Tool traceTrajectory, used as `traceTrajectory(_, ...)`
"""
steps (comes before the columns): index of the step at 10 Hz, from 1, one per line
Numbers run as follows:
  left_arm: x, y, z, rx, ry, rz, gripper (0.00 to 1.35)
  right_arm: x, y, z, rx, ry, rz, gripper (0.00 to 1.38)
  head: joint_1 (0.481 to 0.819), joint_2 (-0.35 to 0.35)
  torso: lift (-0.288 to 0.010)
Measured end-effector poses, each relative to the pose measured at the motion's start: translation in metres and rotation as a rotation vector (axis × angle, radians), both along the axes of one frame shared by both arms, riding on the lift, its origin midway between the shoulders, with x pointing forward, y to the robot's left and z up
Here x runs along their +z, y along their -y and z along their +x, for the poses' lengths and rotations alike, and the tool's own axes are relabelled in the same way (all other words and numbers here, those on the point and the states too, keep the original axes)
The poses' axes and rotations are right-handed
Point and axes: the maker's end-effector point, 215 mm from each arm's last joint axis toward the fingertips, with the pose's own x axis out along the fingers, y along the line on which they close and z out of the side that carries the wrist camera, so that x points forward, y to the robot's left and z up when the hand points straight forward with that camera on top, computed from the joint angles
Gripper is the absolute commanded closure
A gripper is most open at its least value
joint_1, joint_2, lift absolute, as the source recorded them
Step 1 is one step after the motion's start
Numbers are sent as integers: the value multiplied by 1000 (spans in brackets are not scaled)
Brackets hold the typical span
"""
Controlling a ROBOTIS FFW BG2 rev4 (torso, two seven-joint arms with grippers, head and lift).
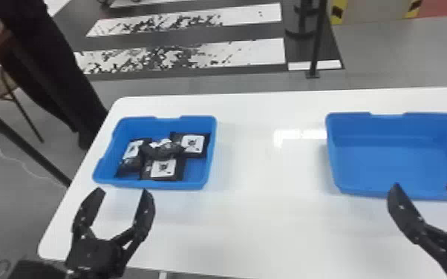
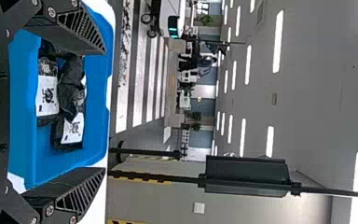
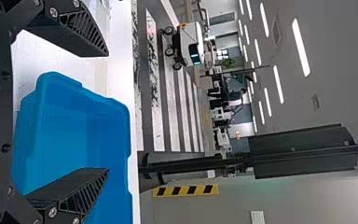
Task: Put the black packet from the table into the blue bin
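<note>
Left claw (image 1: 123, 192) and right claw (image 1: 426, 184) released — black packets (image 1: 164, 169) heaped in a blue bin (image 1: 193, 185) — pole (image 1: 319, 40) beyond table (image 1: 263, 222)

Two bins stand apart on the table (image 1: 263, 230), the left bin (image 1: 152, 184) toward its left side, the right bin (image 1: 401, 156) toward its right. Four packets lie in the left bin: one at the left (image 1: 131, 152), one at the far right (image 1: 193, 144), one nearer the front (image 1: 163, 168), and one in the middle, overlapping neighbours (image 1: 162, 149). Behind the table, a post (image 1: 317, 44) stands on the floor (image 1: 382, 55).
</note>
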Motion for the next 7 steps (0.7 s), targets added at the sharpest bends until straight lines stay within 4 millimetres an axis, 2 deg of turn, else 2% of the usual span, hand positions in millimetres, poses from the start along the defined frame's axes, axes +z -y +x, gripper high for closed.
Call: traceTrajectory(7,-1,2,2,-2,-3,-7,148,-2,0,0,-1,-3,5,136,695,171,-110)
